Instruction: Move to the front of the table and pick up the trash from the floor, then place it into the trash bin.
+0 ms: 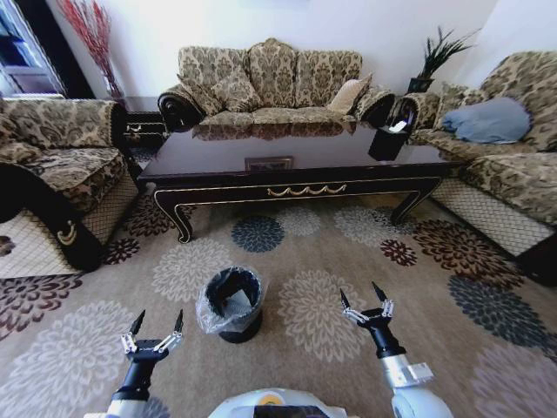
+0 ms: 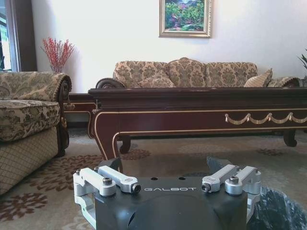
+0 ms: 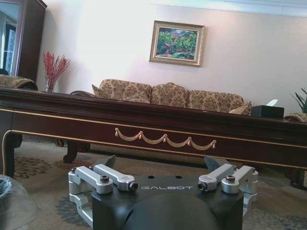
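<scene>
The table (image 1: pixel 218 152) stretches across the room ahead of me, dark glossy wood with gold trim; it also shows in the left wrist view (image 2: pixel 192 115) and the right wrist view (image 3: pixel 144 127). The trash bin (image 1: pixel 231 305), black with a crinkly grey bag, stands on the carpet between my arms; its bag edge shows low in both wrist views (image 2: pixel 283 211) (image 3: pixel 9 201). My left gripper (image 1: pixel 159 320) (image 2: pixel 165 165) hangs open left of the bin, holding nothing. Right of the bin, my right gripper (image 1: pixel 359 293) (image 3: pixel 160 163) is open and holds nothing. A light piece of trash is inside the bin.
A patterned armchair (image 1: pixel 52 174) stands on the left, a sofa (image 1: pixel 270 83) behind the table, and another sofa (image 1: pixel 513 174) on the right. A black tissue box (image 1: pixel 389 139) sits on the table's right end. Flowered carpet (image 1: pixel 305 313) covers the floor around the bin.
</scene>
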